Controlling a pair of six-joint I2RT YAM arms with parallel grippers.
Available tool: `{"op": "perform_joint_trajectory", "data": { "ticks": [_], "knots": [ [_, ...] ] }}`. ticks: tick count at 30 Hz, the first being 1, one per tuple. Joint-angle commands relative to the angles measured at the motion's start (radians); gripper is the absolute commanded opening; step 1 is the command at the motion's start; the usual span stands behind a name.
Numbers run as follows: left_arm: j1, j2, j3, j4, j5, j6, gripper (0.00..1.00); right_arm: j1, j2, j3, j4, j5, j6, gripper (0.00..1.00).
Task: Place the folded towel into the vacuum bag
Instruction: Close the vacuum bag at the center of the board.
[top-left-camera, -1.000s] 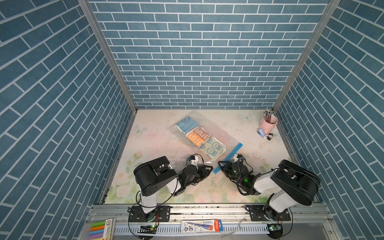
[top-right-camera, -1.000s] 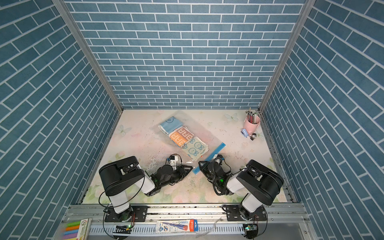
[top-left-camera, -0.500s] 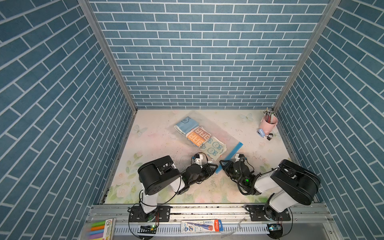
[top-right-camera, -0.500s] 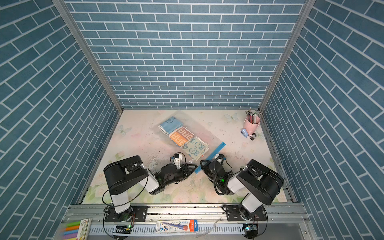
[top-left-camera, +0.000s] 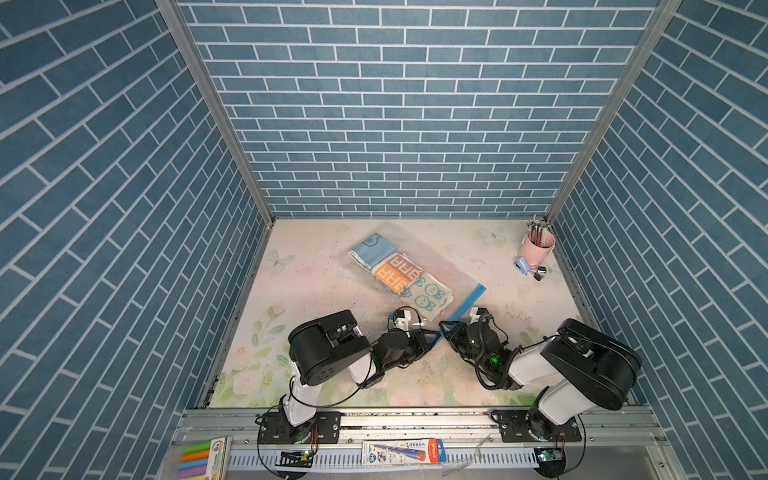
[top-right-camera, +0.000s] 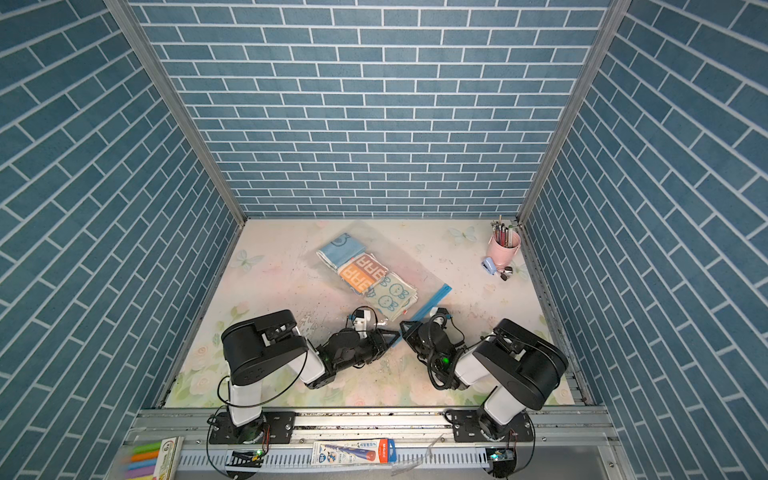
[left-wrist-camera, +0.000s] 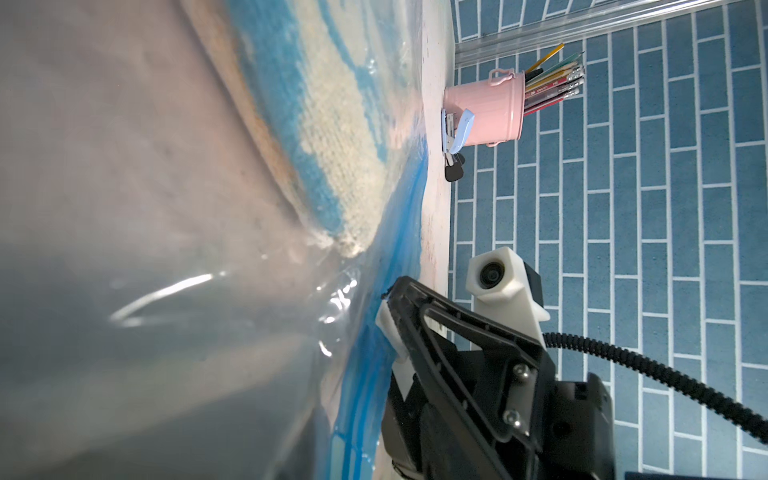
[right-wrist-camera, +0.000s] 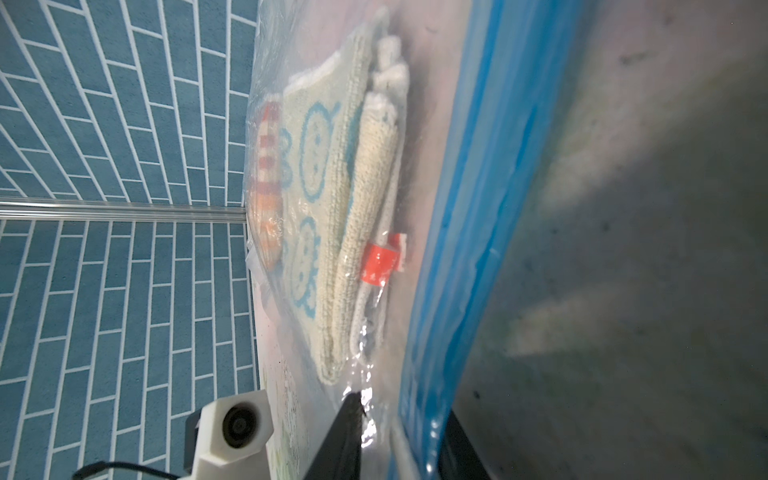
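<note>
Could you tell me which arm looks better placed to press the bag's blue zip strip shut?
Right, probably: its wrist view shows the blue zip strip running between the fingers of the right gripper; the left gripper only reaches the strip's near end.

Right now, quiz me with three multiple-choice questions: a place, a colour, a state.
1. Where is the pink cup? A. near left edge B. far right corner C. on the rail
2. What colour is the zip strip on the vacuum bag? A. red B. blue C. green
3. How is the folded towel? A. hanging in the air B. spread open C. flat inside the vacuum bag
Answers: B, it stands in that corner; B, a blue band edges the plastic; C, clear plastic covers it.
</note>
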Motion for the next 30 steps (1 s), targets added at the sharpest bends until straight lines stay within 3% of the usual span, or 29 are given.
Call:
{"op": "perform_joint_trajectory", "data": {
  "ticks": [1, 15, 21, 30],
  "knots": [
    [-0.007, 0.028, 0.017, 0.030, -0.015, -0.003, 0.38, -0.002, -0.006, 0.004, 0.011, -0.004, -0.013, 0.29],
    [-0.007, 0.056, 0.027, 0.043, -0.041, -0.019, 0.20, -0.003, 0.012, 0.001, 0.037, -0.011, -0.001, 0.29],
    [-0.007, 0.055, 0.019, 0.044, -0.051, -0.020, 0.05, -0.003, -0.023, -0.009, 0.035, -0.005, -0.001, 0.29],
    [-0.005, 0.050, 0.011, 0.047, -0.055, -0.025, 0.00, -0.003, -0.106, -0.046, 0.021, 0.025, 0.000, 0.30]
  ]
}}
